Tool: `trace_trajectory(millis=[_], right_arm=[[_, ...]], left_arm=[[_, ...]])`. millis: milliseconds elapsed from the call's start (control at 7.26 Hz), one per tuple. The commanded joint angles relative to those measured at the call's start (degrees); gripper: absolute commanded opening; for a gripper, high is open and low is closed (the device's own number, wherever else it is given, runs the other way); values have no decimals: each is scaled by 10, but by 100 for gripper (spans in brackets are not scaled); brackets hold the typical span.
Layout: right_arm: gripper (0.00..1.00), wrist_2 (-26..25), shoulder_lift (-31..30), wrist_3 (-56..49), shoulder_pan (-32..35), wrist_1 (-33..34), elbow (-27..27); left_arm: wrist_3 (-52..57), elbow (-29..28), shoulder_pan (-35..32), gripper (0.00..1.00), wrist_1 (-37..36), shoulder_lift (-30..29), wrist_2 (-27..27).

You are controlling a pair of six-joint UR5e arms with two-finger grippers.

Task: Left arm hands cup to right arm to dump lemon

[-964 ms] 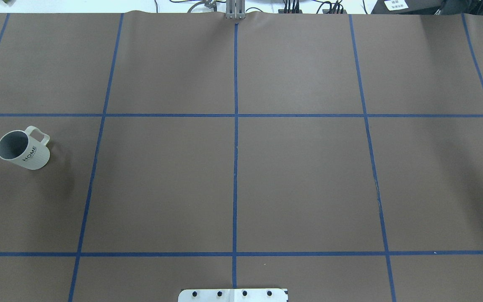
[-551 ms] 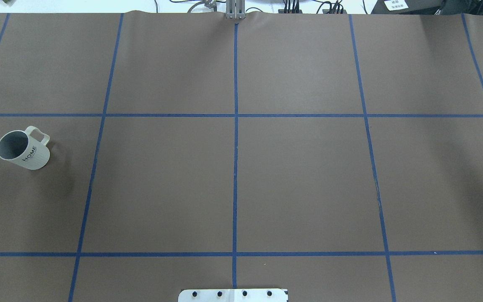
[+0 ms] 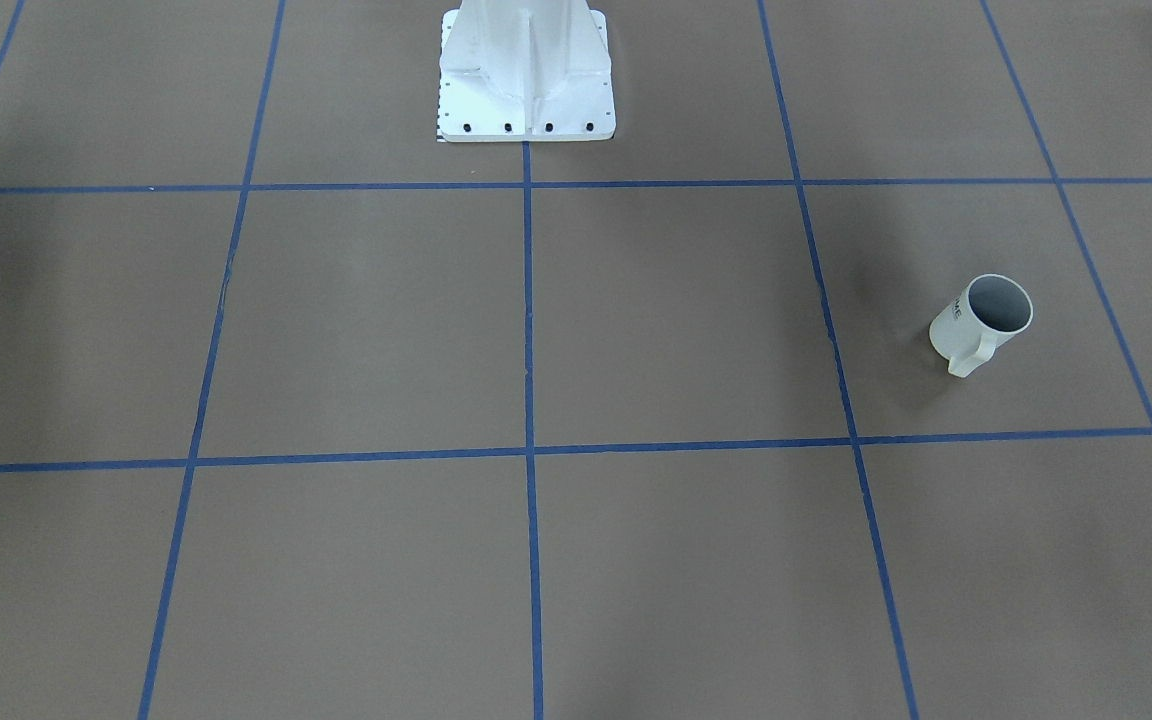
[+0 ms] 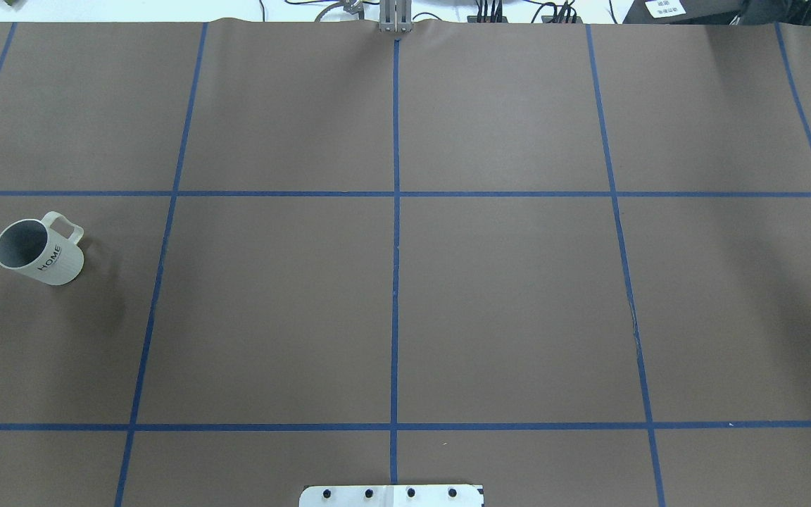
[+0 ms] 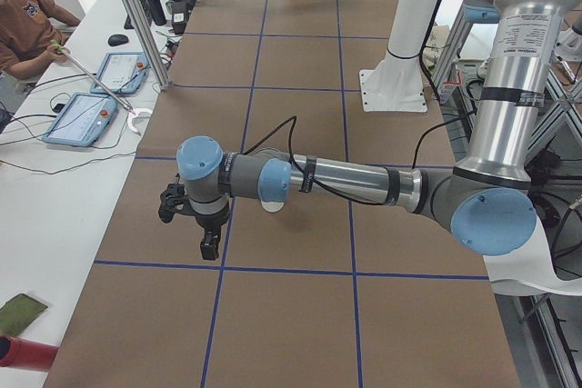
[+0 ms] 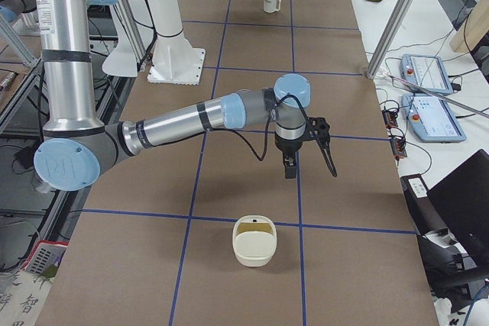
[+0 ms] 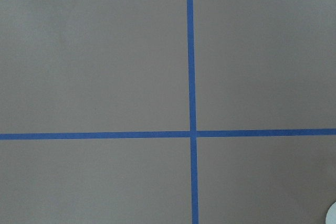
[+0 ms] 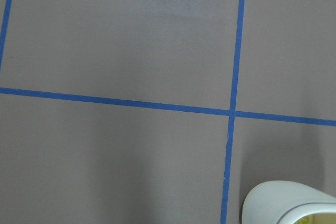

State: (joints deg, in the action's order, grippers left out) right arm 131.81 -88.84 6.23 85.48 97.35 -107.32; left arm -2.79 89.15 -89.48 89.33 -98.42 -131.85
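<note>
The white cup (image 4: pixel 39 252) lettered HOME stands upright near the table's left edge, handle toward the far side; it also shows in the front-facing view (image 3: pixel 981 322) and far off (image 6: pixel 270 1). What shows of its inside is grey, and the lemon is hidden. The left arm's gripper (image 5: pixel 208 244) hangs over the table, pointing down, a little away from the cup (image 5: pixel 271 206), which peeks out under the forearm. The right arm's gripper (image 6: pixel 289 167) points down above a cream container (image 6: pixel 254 240). For both grippers I cannot tell open from shut.
The cream container (image 8: pixel 294 205), yellowish inside, sits near the table's right end. The white pedestal base (image 3: pixel 526 70) stands at the robot's edge. Teach pendants (image 5: pixel 86 120) lie on a side table where a person (image 5: pixel 27 24) sits. Blue tape lines (image 4: pixel 395 282) grid the brown cover.
</note>
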Motion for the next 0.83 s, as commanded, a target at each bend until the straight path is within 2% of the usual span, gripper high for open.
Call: trace_trajectory(millis=[0, 413, 688], right_arm=[[100, -4, -3, 0, 0, 0, -2], [100, -2, -26, -8, -1, -1, 4], [100, 3, -38, -8, -1, -3, 16]], left_arm=[[4, 0, 2, 100, 1, 0, -1], [5, -13, 2, 100, -3, 4, -3], [5, -47, 2, 100, 1, 6, -59]])
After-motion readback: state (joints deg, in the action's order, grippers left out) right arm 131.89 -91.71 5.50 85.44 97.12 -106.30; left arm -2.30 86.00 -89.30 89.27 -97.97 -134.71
